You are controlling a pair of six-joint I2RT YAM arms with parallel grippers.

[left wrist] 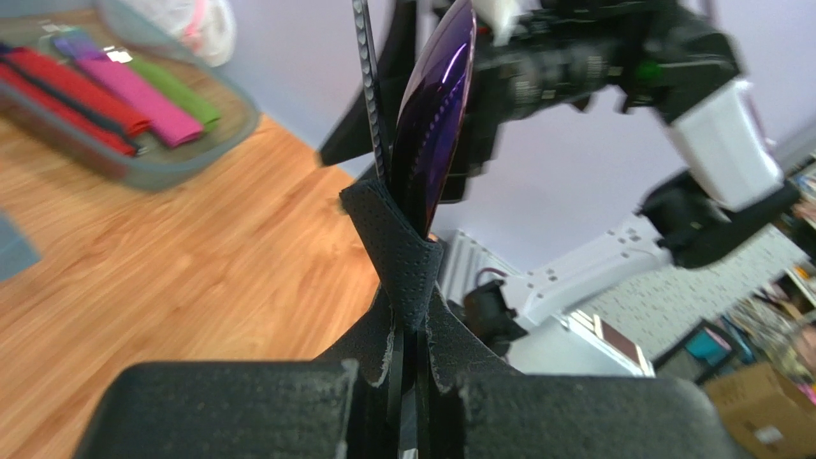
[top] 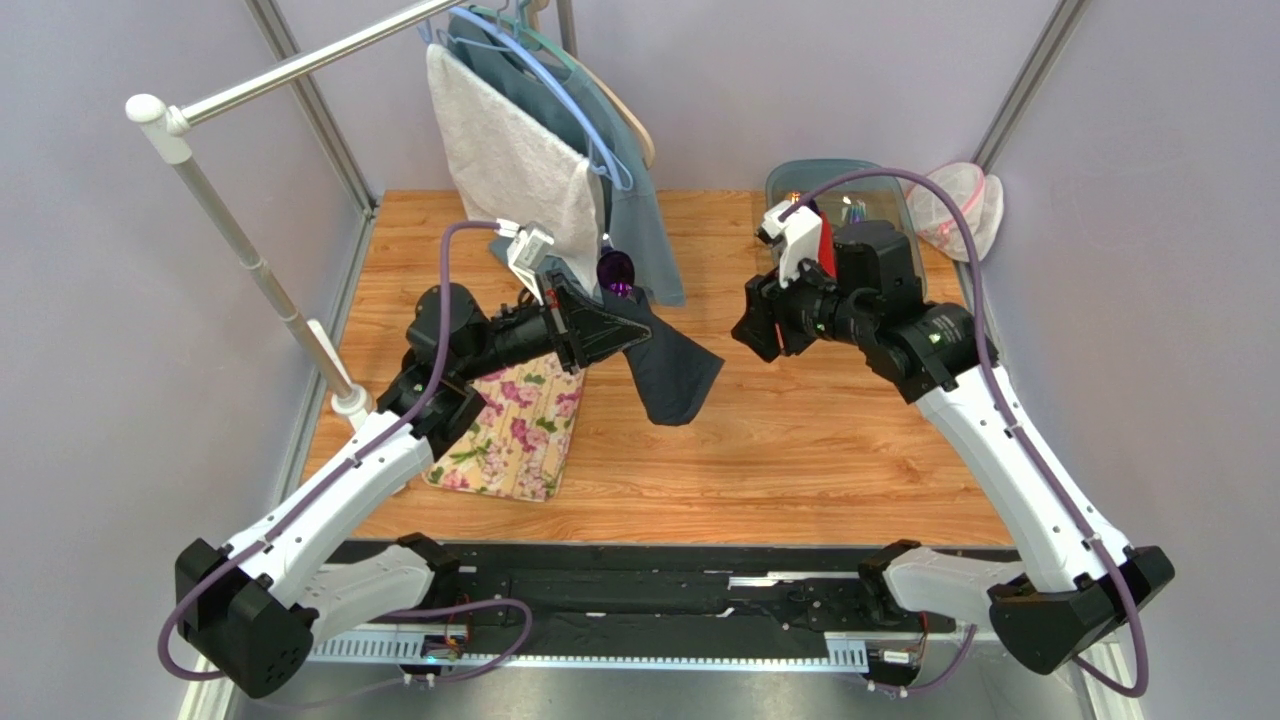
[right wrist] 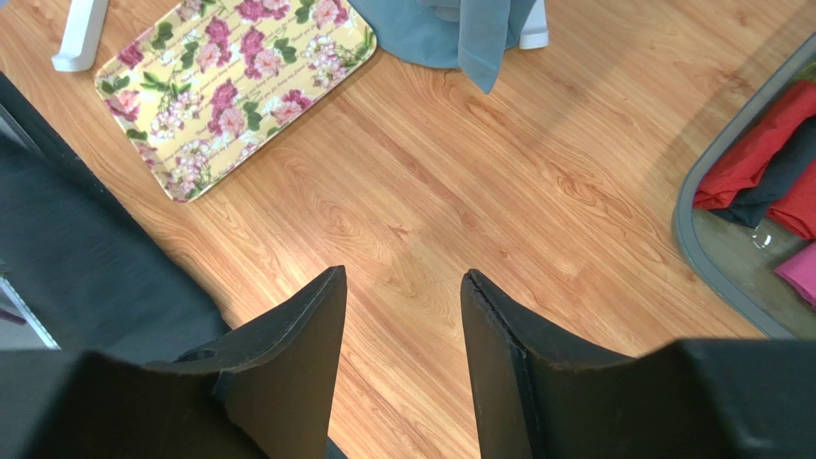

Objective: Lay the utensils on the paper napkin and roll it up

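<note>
Above the middle of the counter, a little toward its left edge, the left gripper (top: 594,323) is closed on the paper napkin (top: 676,375), with the purple spoon (left wrist: 436,115) and a dark thin piece (left wrist: 369,86) standing out of the fold. The right gripper (right wrist: 402,277) hangs near, jaws apart and empty. I think it should take the free end and wrap slowly, so nothing slips out

We see a yellow floral tray (top: 519,428) lying on the wooden tabletop (top: 812,450), a white towel (top: 504,165) hanging at a white rail stand (top: 245,248), and red, pink and green rolls (left wrist: 134,91) in a grey tray (left wrist: 163,172).
</note>
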